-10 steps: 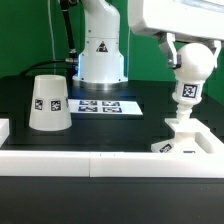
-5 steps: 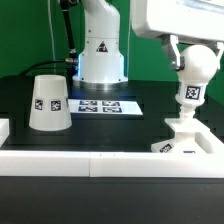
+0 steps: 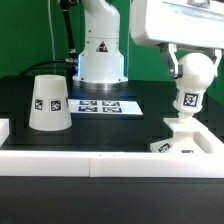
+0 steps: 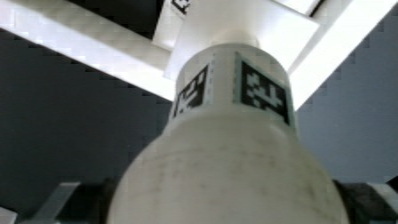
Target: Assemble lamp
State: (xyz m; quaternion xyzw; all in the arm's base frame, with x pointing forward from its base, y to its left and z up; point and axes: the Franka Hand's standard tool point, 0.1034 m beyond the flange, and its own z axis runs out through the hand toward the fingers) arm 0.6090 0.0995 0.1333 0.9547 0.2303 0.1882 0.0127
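step in hand, as judged: seating the bulb (image 3: 197, 72) in the base (image 3: 186, 142).

gripper (image 3: 193, 66) clamped on the round head of the bulb. one of the fingers (image 3: 172, 62) seen against the side of the head in the exterior view. finger pads (image 4: 59, 200) flank the head at the edges of the wrist view. no gap visible between pads and bulb.

directly beneath the gripper: tagged stem of the bulb, pointing down, leaning slightly off vertical in the exterior view. lower end of the stem meets the raised socket of the base. cannot tell whether merely resting there or already engaged. in the wrist view, the stem runs straight away from the gripper to the base (image 4: 107, 45), with angular arms spreading to either side of the socket.

well away from the gripper, toward the exterior view's left: shade (image 3: 47, 103), standing wide end down on the table (image 3: 120, 130), not yet fitted. between shade and gripper, farther back: marker board (image 3: 98, 105).

next move, as judged:
- square the stem to the socket, press down lightly, and rotate about the stem axis until seated.
- keep a firm grip on the smooth round head. slipping is likely if torque rises.
- watch for the base shifting. risk of cross-seating with the stem leaning.
- release only once the bulb stands unaided, then cross to the shade.
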